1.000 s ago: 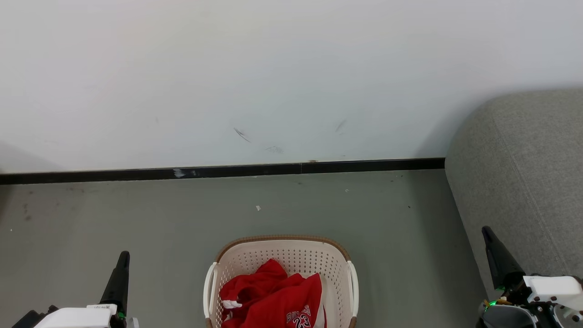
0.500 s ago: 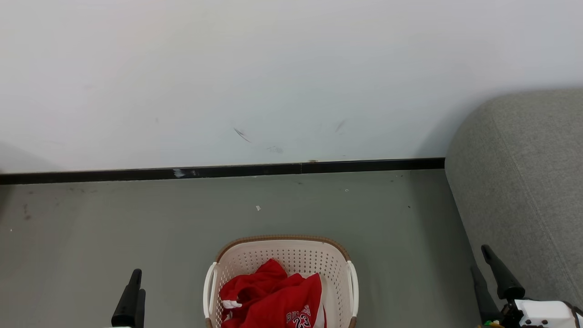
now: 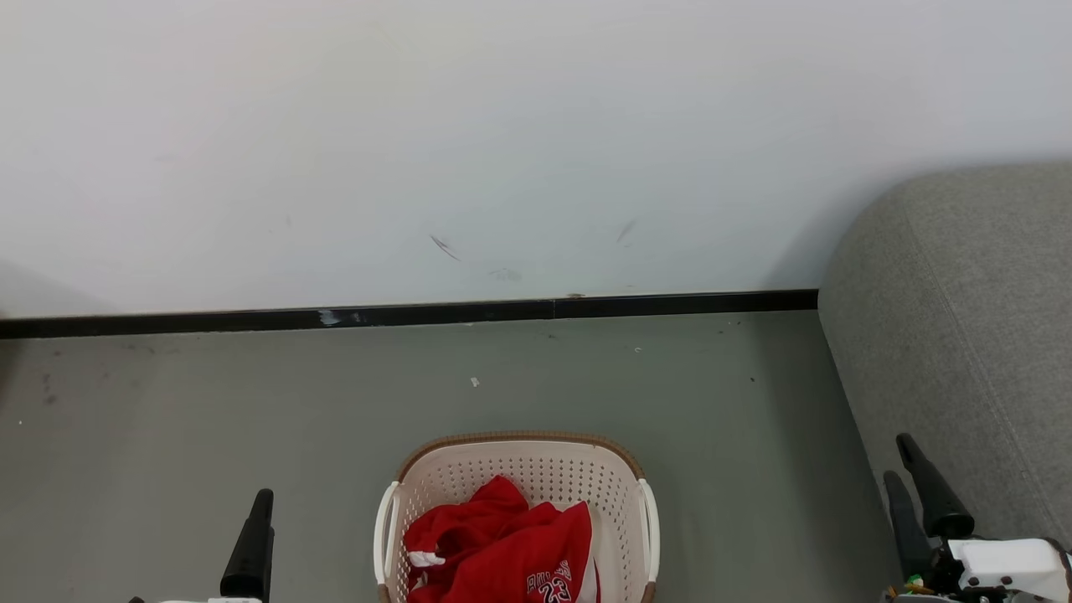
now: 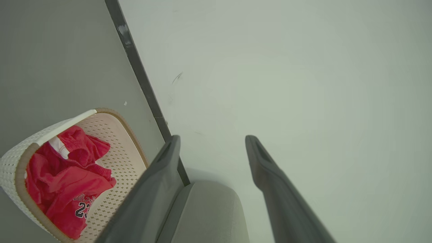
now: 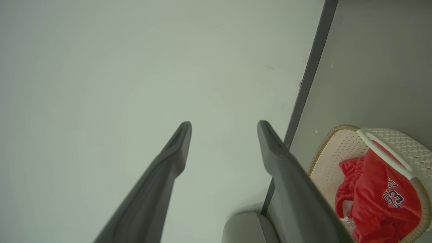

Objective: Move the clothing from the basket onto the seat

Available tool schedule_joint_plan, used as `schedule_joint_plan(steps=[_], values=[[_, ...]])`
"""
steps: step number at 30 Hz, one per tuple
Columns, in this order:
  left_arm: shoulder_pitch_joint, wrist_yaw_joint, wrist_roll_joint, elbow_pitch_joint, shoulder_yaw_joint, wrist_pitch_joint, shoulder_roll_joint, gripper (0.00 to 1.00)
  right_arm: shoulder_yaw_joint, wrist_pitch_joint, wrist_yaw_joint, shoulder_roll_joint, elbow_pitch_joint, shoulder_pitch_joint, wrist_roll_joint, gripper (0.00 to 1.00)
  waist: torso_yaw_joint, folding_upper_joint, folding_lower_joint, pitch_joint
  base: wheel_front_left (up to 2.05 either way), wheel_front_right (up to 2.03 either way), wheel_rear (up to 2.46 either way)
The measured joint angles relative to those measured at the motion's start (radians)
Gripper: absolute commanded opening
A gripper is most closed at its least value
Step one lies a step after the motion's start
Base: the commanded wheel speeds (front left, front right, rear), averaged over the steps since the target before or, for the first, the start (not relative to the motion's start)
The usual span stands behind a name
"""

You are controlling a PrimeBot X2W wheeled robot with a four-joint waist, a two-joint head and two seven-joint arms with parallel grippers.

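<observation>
Head view: left gripper (image 4: 213,140) lower left, right gripper (image 3: 897,457) lower right, both spread wide, empty. Red clothing (image 3: 502,544), number 23 jersey (image 3: 544,574) on top, heaped in laundry basket (image 3: 519,437), bottom centre, on floor (image 3: 251,402). Grey sofa (image 3: 963,318) at right edge. Black baseboard (image 3: 419,316), white wall (image 3: 502,126) beyond.

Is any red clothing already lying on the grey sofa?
No, the red clothing sits in the basket, and the visible part of the sofa is bare.

The left gripper (image 4: 213,140) stood with its two dark fingers spread wide in its wrist view, and rose edge-on at the lower left of the head view, pointing up. The right gripper (image 3: 899,459), at the lower right, likewise pointed up with fingers parted, ahead of its white wrist housing (image 3: 1001,559).
</observation>
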Motion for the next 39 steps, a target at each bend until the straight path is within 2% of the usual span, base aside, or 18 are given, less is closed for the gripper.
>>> schedule_joint_plan(steps=[5, 16, 23, 28, 32, 39], values=[[-0.001, 0.0, 0.057, -0.002, -0.014, -0.014, 0.013, 1.0, 0.012, -0.017, 0.0, -0.021, -0.016, 0.003, -0.072, 1.0, 0.001, 0.0, 0.0031, -0.002, 0.0, 0.0, 0.0], [-0.009, 0.0, 0.209, -0.015, -0.017, -0.054, 0.024, 1.0, 0.019, -0.051, 0.0, -0.057, -0.054, 0.015, -0.283, 1.0, 0.003, 0.0, 0.0128, -0.016, 0.0, 0.0, 0.0], [-0.009, 0.0, 0.348, -0.025, -0.038, -0.077, 0.042, 1.0, 0.034, -0.078, 0.0, -0.075, -0.075, 0.015, -0.441, 1.0, 0.004, 0.0, 0.016, -0.026, 0.0, 0.0, 0.0], [-0.009, 0.0, 0.447, -0.029, -0.057, -0.093, 0.051, 1.0, 0.049, -0.091, 0.0, -0.081, -0.088, 0.016, -0.546, 1.0, 0.006, 0.0, 0.0161, -0.031, 0.0, 0.0, 0.0], [-0.009, 0.002, 0.502, -0.032, -0.064, -0.099, 0.051, 1.0, 0.054, -0.1, 0.0, -0.084, -0.094, 0.018, -0.609, 1.0, 0.006, 0.0, 0.0145, -0.033, 0.0, 0.0, 0.0], [-0.008, 0.003, 0.612, -0.035, -0.069, -0.126, 0.051, 1.0, 0.065, -0.123, 0.001, -0.086, -0.102, 0.039, -0.746, 1.0, 0.006, -0.0001, 0.0086, -0.032, 0.0, 0.0, 0.0]])
